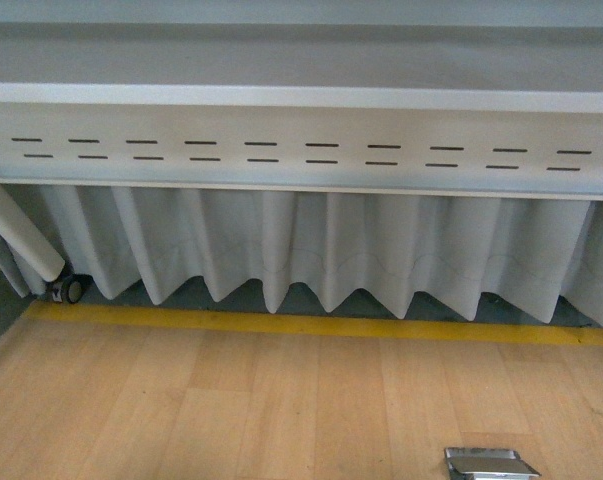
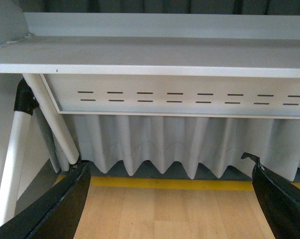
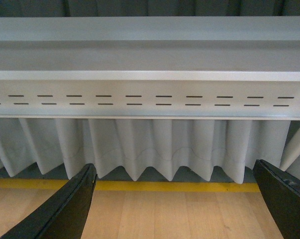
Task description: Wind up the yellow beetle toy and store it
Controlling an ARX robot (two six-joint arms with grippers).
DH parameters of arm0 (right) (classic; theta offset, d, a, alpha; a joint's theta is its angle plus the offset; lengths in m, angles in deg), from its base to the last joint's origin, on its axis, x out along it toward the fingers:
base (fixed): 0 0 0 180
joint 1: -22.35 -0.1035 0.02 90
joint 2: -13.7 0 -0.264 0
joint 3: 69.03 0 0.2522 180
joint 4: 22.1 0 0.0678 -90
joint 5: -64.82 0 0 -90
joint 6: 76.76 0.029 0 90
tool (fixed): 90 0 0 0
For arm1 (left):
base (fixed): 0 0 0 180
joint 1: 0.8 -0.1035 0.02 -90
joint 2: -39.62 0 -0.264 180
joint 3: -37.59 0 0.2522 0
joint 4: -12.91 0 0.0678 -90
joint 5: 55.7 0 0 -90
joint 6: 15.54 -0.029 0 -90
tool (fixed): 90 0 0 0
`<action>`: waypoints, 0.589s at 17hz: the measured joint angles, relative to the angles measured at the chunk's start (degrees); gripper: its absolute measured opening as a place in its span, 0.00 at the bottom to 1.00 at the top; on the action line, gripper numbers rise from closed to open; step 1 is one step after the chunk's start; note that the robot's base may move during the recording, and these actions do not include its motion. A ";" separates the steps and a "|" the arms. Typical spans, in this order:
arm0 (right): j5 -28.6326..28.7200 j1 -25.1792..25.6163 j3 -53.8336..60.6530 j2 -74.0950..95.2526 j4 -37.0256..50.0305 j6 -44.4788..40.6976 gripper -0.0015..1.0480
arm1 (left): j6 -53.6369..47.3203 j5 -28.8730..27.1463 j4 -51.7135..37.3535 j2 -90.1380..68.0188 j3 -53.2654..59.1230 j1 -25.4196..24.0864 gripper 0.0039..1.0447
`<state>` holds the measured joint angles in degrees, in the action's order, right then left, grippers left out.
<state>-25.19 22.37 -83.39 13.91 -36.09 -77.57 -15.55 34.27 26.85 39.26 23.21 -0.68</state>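
The yellow beetle toy is out of view in every frame. My left gripper (image 2: 169,199) is open and empty, its black fingers (image 2: 55,209) wide apart over bare wooden tabletop. My right gripper (image 3: 174,199) is also open and empty, its black fingers (image 3: 60,211) spread over the same light wood. Neither arm shows in the front view.
The wooden tabletop (image 1: 231,400) ends in a yellow edge strip (image 1: 311,325). Beyond it hangs a pleated grey curtain (image 1: 331,250) under a grey slotted shelf (image 1: 301,150). A small silver metal object (image 1: 489,464) lies at the table's near right. A white frame leg (image 2: 13,164) stands at the left.
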 joint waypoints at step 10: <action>0.00 0.00 -0.02 0.00 0.00 0.00 0.94 | 0.00 0.00 0.00 0.00 0.00 0.00 0.94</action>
<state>-25.19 22.37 -83.41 13.91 -36.09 -77.57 -15.55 34.27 26.85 39.26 23.21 -0.68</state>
